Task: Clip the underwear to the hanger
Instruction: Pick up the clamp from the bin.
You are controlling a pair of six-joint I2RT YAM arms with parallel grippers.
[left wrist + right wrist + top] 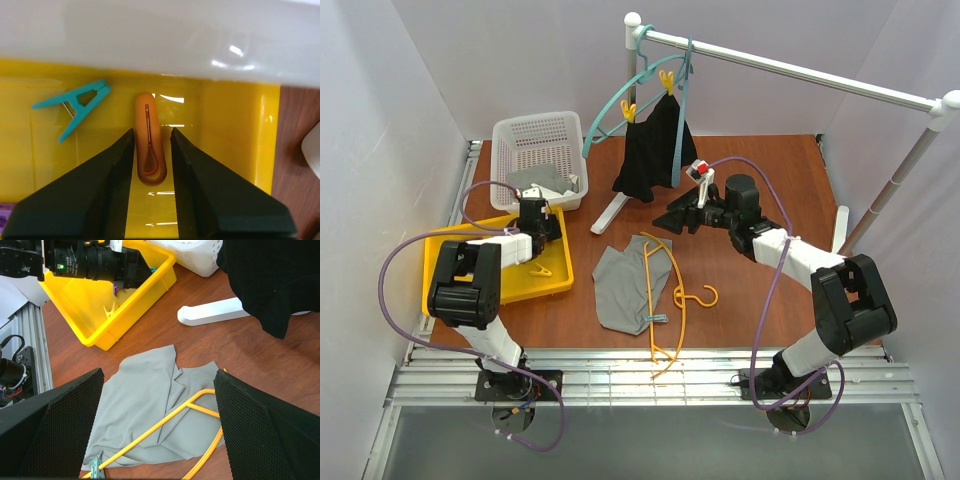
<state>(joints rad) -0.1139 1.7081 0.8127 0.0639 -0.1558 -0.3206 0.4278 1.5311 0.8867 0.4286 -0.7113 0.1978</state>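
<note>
The left gripper (152,134) is held inside the yellow tray (552,272), jaws narrowly parted. The right gripper (158,374) is held right of it, spread wide.

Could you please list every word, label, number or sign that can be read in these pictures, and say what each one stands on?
There is no readable text in any view.
The yellow tray, white basket, orange clothespin, teal clothespin, grey underwear and yellow-orange hanger show no print.
A red and white patch by the right arm is too small to read.
</note>
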